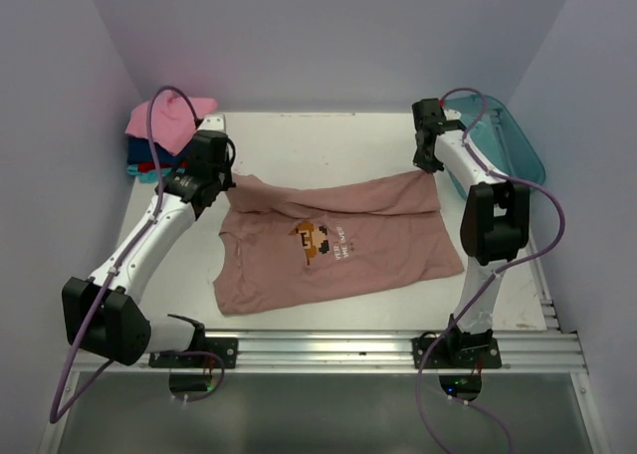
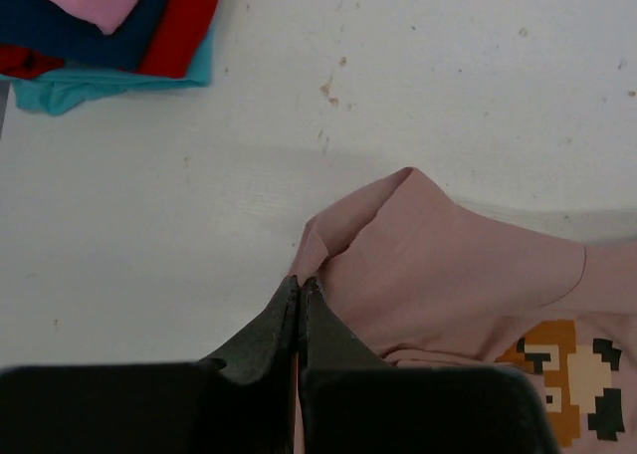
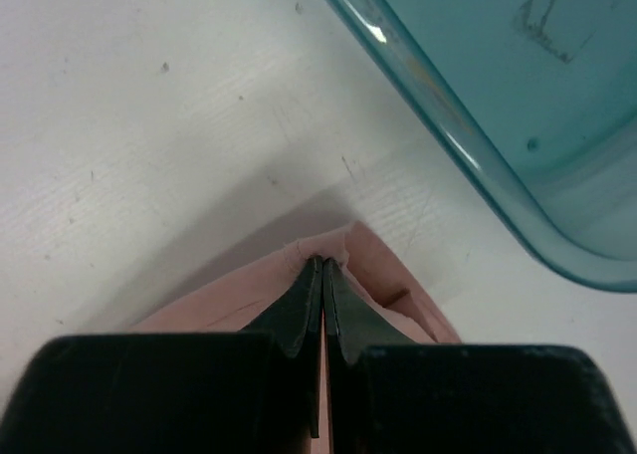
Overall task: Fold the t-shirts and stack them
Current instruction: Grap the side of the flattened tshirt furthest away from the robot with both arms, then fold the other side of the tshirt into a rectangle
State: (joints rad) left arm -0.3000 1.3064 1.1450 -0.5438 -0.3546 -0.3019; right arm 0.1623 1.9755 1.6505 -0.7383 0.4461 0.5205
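The white table [image 1: 328,140] carries everything. Across its middle lies the dusty pink-brown tee [image 1: 338,250], spread flat with the pixel-character print [image 1: 314,237] and white text facing up. Its far edge is doubled over into a band that runs from one gripper to the other.

At the table's far right corner sits the translucent teal tub [image 1: 508,140]; the right wrist view shows its rounded wall [image 3: 468,145] near the cloth but apart from it. At the far left corner is the stack of folded tees [image 1: 164,135] — bright pink on top, then blue and red, with teal at the bottom.

The left gripper [image 1: 231,180] is at the tee's far left corner, its jaws pressed together on a raised fold of the cloth [image 2: 300,283]. The right gripper [image 1: 426,165] is at the far right corner — jaws likewise closed tight, pinching the fabric's edge [image 3: 320,265].
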